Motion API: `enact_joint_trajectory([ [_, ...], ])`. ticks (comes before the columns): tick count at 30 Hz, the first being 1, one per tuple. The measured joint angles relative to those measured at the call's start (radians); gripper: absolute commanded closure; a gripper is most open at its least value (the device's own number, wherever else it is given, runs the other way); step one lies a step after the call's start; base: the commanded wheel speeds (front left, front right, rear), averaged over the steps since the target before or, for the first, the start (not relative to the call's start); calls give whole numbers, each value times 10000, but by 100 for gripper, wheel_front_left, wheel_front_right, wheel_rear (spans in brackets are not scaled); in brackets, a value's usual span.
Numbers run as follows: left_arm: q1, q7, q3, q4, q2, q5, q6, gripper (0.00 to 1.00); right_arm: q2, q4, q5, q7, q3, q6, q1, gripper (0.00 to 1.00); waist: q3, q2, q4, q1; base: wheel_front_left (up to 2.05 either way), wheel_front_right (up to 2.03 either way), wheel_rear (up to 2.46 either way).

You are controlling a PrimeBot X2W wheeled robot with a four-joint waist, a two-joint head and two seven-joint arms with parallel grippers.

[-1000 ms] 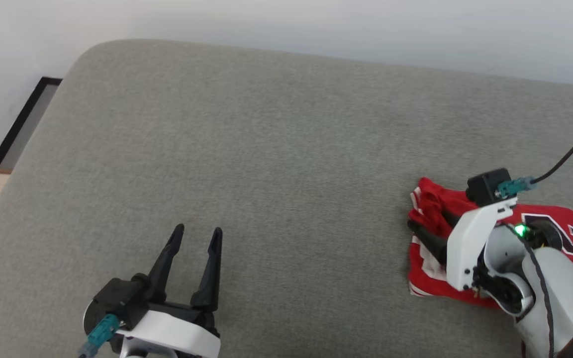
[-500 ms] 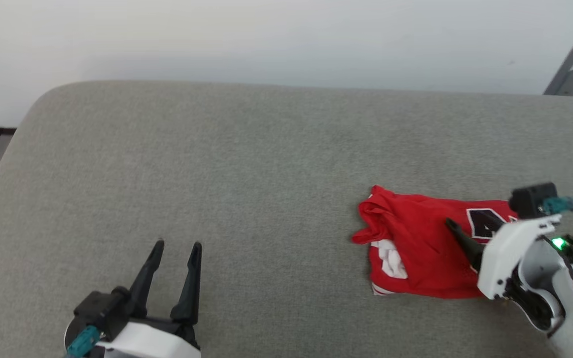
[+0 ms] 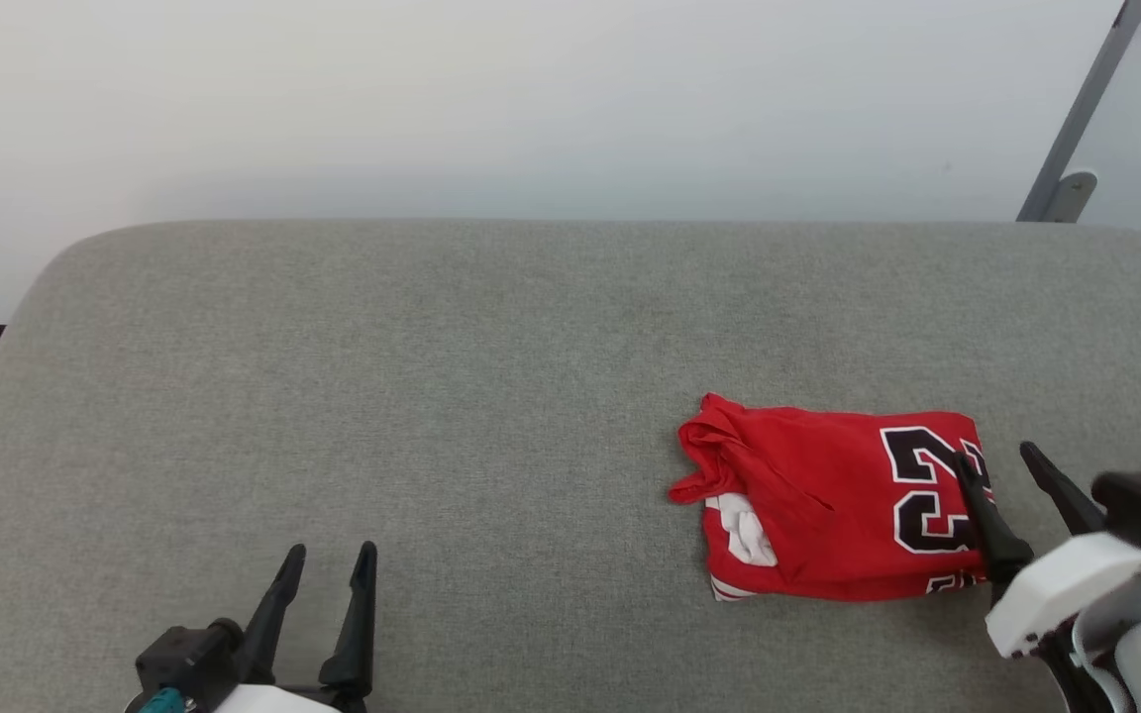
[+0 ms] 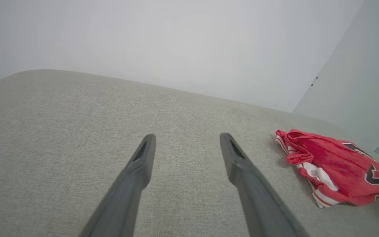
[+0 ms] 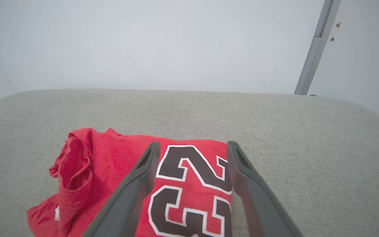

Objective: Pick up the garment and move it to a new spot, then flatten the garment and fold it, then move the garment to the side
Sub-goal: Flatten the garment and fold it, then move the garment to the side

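Garment [image 3: 828, 500] lay as a rough folded rectangle on the grey cushion [image 3: 432, 396], under and just ahead of my right pincer [image 3: 991, 453]. That pincer was spread wide and pinched nothing. From my head, its left finger crossed the near end of the red cloth, over the black, white-outlined "23", and its right finger stood just past the cloth's edge, over bare cushion. Along the wrist, the numerals sat between the two fingers, with the cloth's right edge running close beside the right one. Whether either fingertip touched the fabric I could not tell. To the left of that pincer the garment ended in a bunched red fold, with a bit of white sleeve and striped trim peeking out along the nearer edge beside it.

My left pincer [image 3: 333, 548] was spread as well, with nothing between its fingers and only bare cushion beneath and ahead. From it the garment lay well apart, off to the right and somewhat ahead, bunched end nearest.

Beyond both pincers the cushion curved off at a white wall [image 3: 531, 99]. A slanted metal bar [image 3: 1076, 109] stood against it, ahead and right of my right pincer.
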Motion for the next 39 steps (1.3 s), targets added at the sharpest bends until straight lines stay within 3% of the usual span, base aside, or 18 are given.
enact_joint_trajectory([
  [14,280,0,73,-293,56,31,0,0,1095,-3007,-1127,-339,-2382,0,2278,0,-282,0,218,0,0,0,0],
  [20,529,0,15,-773,46,309,0,0,1482,-4042,-1528,-339,-2945,0,3243,0,-285,0,365,0,0,0,0],
  [28,1120,0,199,-1356,-15,504,0,0,2000,-4786,-1726,-339,-3597,0,4406,0,-236,0,487,-1,0,0,0],
  [39,1088,0,182,-1484,-48,658,0,0,2219,-4832,-1695,-339,-3601,0,4468,0,-50,0,498,0,0,0,0],
])
